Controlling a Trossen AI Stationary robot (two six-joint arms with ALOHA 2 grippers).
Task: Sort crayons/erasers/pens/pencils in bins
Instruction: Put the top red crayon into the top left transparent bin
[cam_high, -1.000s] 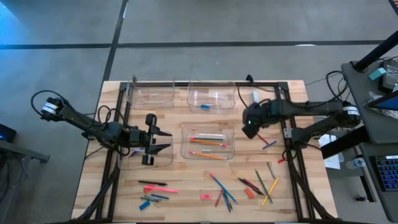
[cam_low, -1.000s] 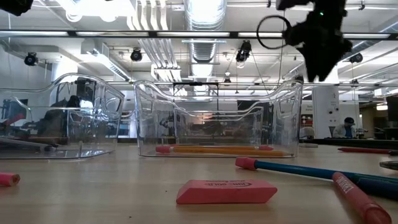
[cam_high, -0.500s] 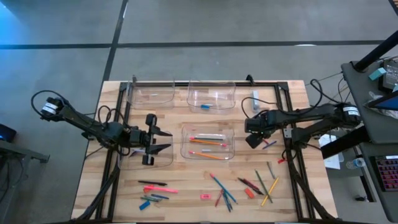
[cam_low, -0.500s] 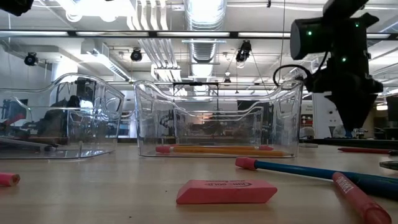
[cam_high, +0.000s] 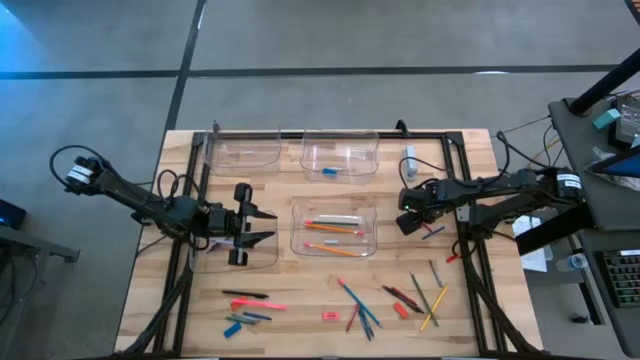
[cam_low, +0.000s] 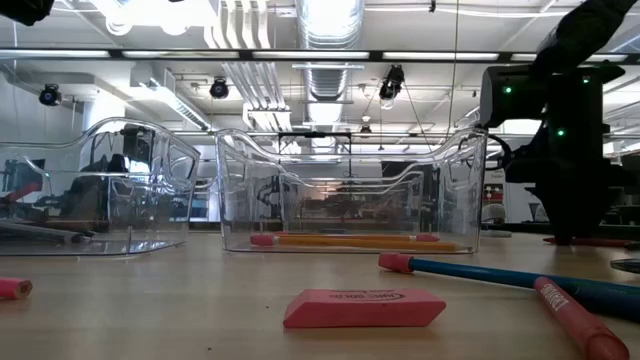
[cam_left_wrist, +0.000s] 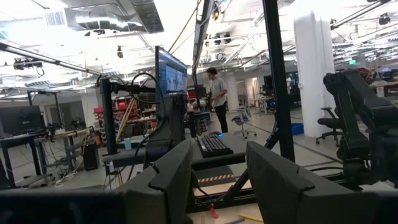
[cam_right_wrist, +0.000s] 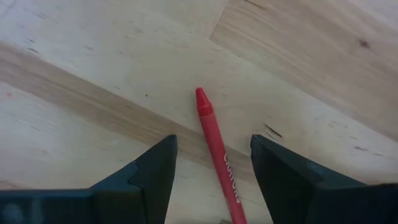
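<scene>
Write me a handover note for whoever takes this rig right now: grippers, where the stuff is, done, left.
Right gripper: low over the table right of the middle bin, fingers open either side of a red crayon, not yet closed on it.
Left gripper: open, empty, parked over the front-left bin.
Done: pencils lie in the middle bin; one small blue item is in the back-centre bin.
Left: the scattered pens, pencils, crayons and a pink eraser along the table's front edge.

An imprint shows along the red crayon (cam_right_wrist: 217, 155); it reads "CRAYONS".
</scene>
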